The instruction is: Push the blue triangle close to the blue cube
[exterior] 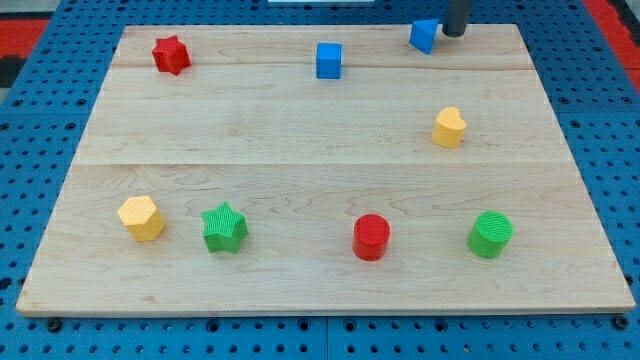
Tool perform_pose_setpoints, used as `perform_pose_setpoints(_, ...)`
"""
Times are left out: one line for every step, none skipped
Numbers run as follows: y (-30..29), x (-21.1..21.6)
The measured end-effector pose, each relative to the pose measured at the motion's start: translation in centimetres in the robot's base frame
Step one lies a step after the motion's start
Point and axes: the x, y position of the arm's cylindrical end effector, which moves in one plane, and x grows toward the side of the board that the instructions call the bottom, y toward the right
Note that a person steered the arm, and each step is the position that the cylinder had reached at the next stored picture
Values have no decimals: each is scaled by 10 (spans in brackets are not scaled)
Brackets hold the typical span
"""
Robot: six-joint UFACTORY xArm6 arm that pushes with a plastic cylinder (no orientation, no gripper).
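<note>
My tip point(455, 33) has no pincer. It sits just right of the blue triangle point(424, 35), maybe touching, at the board's top edge. The blue cube point(328, 60) waits left. A crooked push could tip the triangle off.

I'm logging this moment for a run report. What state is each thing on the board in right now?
my tip: at the view's top edge, against the blue triangle's right side
blue triangle: top edge, right of the blue cube, apart from it
blue cube: upright, alone
red star: alone, top left
yellow heart: alone, right
yellow hexagon: beside green star
red cylinder: upright
green cylinder: upright
</note>
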Motion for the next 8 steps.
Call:
perform_pose_setpoints(-81,34)
perform_pose_setpoints(-157,46)
perform_pose_setpoints(-106,27)
perform_pose_setpoints(-83,39)
perform_pose_setpoints(-76,62)
perform_pose_setpoints(-89,12)
perform_pose_setpoints(-97,-10)
perform_pose_setpoints(-131,-9)
